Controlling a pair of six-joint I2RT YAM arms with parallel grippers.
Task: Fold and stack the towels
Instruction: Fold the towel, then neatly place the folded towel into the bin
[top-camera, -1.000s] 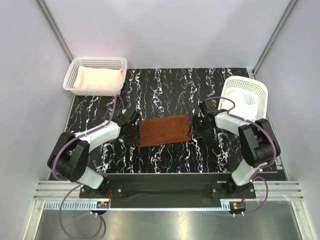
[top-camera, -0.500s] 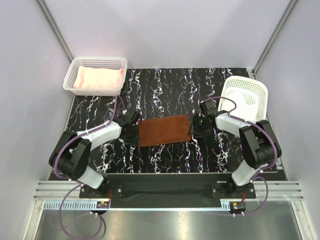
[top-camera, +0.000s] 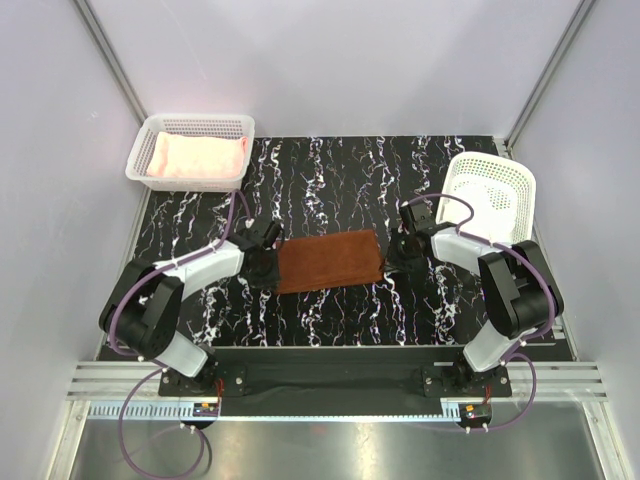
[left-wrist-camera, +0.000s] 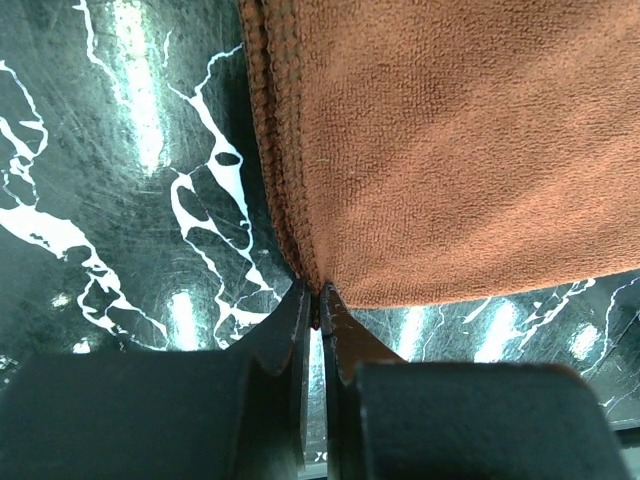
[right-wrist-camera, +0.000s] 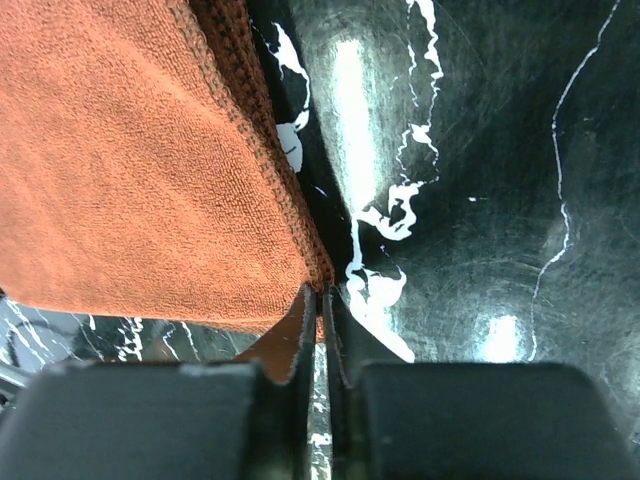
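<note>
Watching from the overhead camera, I have the rust-brown towel (top-camera: 328, 260) lying flat near the middle of the black marbled table (top-camera: 330, 170), a long strip running from 9 o'clock to 3 o'clock with its right end a little farther from me. Its edge shows doubled layers in both wrist views.

My left gripper (left-wrist-camera: 318, 300) sits at the towel's 8 o'clock corner. Its jaws are pressed together with the corner of the cloth nipped between their tips. My right gripper (right-wrist-camera: 322, 295) is at the 4 o'clock corner, jaws likewise closed on the hem there, with only a sliver of gap showing between them. Both corners lie low against the tabletop.

At 10 o'clock on the table stands a white mesh basket (top-camera: 200, 126), upright, with the pale pink towel (top-camera: 195, 157) lying inside it and filling most of its floor. It is well apart from the brown towel.

At 2 o'clock is a second white basket (top-camera: 500, 172), upright with its opening facing the camera, just beside my right arm's forearm. Its inside reads as white on white, and I cannot tell whether any cloth lies in it.
</note>
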